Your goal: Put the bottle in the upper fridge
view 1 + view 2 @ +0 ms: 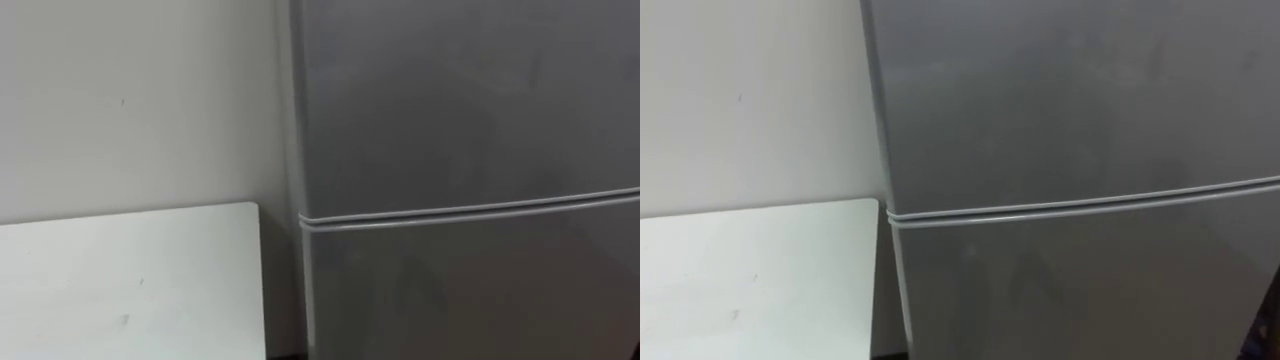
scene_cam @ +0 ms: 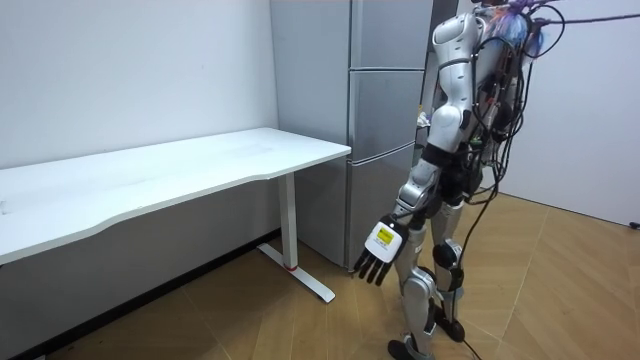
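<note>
A grey fridge stands right in front of me. Its upper door is shut above a thin seam, and the lower door below that seam is shut too. The right eye view has the same upper door. In the room view I stand upright facing the fridge, close to it. My left hand hangs down at my side with straight fingers and holds nothing.
A white table stands against the wall to my left, and its corner almost touches the fridge's side. In the room view this table runs off to the room view's left. Wooden floor lies behind me.
</note>
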`<state>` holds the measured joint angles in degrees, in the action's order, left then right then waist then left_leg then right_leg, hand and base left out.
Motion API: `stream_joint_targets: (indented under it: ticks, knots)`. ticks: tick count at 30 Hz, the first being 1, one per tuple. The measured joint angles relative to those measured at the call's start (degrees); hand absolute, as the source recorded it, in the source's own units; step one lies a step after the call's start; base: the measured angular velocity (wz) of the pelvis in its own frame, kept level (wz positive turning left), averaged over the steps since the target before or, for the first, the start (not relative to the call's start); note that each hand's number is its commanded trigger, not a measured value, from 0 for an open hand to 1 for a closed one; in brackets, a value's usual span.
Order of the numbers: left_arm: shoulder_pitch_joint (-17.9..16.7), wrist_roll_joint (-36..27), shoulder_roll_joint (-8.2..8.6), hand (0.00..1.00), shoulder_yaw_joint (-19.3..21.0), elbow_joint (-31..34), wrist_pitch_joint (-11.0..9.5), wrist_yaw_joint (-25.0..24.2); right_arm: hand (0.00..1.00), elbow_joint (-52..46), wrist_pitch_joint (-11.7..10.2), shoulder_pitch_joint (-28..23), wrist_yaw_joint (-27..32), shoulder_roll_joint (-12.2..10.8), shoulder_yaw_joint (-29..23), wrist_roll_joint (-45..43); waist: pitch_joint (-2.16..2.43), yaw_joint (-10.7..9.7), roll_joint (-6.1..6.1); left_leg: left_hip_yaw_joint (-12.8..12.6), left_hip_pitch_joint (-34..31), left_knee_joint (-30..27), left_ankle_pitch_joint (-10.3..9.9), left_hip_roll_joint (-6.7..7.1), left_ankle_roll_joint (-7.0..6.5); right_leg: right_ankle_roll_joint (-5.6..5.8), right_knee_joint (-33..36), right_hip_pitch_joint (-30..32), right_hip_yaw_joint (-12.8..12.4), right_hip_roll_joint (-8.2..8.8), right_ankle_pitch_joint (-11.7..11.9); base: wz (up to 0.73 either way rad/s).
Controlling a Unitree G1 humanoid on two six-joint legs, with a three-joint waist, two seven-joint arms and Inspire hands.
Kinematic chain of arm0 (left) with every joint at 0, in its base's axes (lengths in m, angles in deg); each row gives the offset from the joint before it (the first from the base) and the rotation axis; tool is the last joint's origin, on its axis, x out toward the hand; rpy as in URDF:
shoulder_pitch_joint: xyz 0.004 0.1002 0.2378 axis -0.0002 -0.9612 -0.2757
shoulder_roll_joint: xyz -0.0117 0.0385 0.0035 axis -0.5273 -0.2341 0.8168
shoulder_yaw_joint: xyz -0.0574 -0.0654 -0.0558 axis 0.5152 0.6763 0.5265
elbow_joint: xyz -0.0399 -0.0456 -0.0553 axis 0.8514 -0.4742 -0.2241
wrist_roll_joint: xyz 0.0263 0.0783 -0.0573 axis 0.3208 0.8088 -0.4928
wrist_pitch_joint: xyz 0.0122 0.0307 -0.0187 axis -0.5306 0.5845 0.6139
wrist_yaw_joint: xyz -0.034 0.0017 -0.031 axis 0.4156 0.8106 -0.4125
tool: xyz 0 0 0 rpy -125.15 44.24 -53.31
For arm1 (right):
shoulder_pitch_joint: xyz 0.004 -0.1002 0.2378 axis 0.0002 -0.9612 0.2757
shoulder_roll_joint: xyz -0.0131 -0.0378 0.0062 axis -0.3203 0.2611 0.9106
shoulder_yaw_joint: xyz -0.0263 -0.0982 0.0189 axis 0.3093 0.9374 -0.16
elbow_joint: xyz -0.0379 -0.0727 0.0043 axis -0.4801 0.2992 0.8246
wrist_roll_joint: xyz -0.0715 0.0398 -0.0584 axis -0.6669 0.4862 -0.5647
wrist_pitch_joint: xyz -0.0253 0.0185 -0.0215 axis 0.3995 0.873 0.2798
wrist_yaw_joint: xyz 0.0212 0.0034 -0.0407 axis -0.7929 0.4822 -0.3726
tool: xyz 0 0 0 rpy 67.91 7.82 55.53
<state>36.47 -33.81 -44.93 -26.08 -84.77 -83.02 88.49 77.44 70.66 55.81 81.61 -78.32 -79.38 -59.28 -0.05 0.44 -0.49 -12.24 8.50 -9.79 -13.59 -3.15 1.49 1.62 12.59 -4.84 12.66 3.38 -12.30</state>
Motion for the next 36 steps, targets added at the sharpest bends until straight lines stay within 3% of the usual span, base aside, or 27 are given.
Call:
stream_joint_targets:
  ticks: [11, 36]
  knots:
    - [2.2, 4.1, 0.80, 0.00, -1.3, -2.1, -0.1, -0.1, 0.00, 0.1, 0.0, 0.3, -6.3, -0.2, 3.4, -2.6, -0.06, 0.1, 0.17, 1.5, -1.3, -1.9, 0.0, 0.02, 0.00, -0.11, 0.1, -0.1, 1.7, 0.42, -0.1, 0.07]
    - [2.2, 6.3, 0.76, 0.00, -2.2, -3.1, -0.1, 0.0, 0.00, 2.5, 0.0, 1.8, -9.1, -0.3, 3.3, -2.3, -0.08, 0.1, 0.66, 2.1, -1.9, -2.0, 0.0, 0.04, -0.01, -0.12, 0.1, -0.1, 2.3, 0.44, -0.1, 0.01]
